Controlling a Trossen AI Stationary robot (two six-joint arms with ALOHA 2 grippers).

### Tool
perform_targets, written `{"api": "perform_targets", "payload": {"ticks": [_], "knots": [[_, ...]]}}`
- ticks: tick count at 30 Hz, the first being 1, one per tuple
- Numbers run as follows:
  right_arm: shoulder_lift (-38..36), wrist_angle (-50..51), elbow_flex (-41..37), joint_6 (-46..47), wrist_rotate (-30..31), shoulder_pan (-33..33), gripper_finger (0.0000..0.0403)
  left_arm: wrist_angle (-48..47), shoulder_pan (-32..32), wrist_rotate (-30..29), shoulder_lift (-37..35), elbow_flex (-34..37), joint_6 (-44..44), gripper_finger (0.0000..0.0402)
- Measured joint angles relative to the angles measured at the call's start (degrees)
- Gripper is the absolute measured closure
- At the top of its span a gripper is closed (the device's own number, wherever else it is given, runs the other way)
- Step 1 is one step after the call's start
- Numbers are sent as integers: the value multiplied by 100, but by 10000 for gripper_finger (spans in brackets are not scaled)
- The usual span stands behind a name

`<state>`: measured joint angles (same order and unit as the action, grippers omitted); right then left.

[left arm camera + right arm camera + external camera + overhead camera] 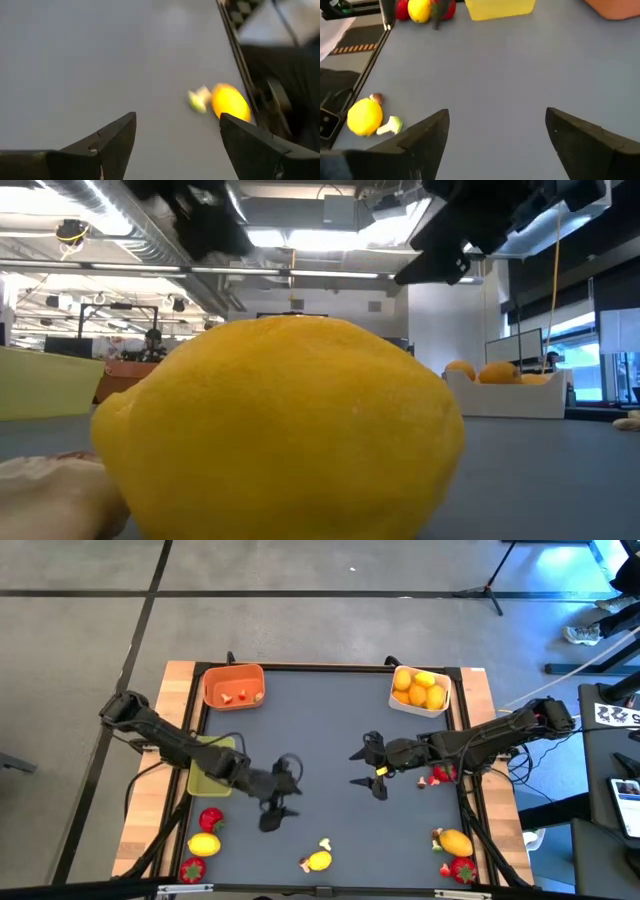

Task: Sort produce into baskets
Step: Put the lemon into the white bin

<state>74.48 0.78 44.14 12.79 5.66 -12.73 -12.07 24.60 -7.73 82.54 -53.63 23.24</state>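
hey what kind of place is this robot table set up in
Probably an open lab or office workshop. The low view shows exposed ceiling ducts and desks with monitors behind the table; the high view shows a bare concrete floor and a tripod stand nearby.

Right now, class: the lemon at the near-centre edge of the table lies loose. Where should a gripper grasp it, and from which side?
Grip the lemon across its rounded middle, coming straight down from above. It lies alone on the open table with only small pale bits at its left end and against its far flank, so only the near flank looks free. The left gripper, open, seems nearest.
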Motion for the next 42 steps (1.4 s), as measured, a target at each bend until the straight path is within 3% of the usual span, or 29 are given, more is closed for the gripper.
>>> {"api": "perform_targets", "payload": {"ticks": [6,9,15,21,26,31,36,42], "knots": [[46,-37,7,-1,87,0,74,-1707,931,19,-9,-626,507,122],[46,-22,7,-11,137,0,74,-1902,1387,48,-9,-503,1490,122],[46,-25,7,-133,447,0,75,-2479,2224,655,-2,-404,2744,121],[44,17,7,-230,537,2,75,-3016,2536,1066,-2,-404,3834,121],[44,119,7,-259,553,1,75,-3217,2749,1549,-2,-402,3917,121],[41,250,7,-261,591,2,75,-3186,2914,1357,194,-393,3882,121],[41,334,7,-117,691,1,75,-3439,2985,1451,552,-389,3431,121],[41,331,7,-118,934,0,75,-3920,2968,1647,614,-389,3493,121]]}}
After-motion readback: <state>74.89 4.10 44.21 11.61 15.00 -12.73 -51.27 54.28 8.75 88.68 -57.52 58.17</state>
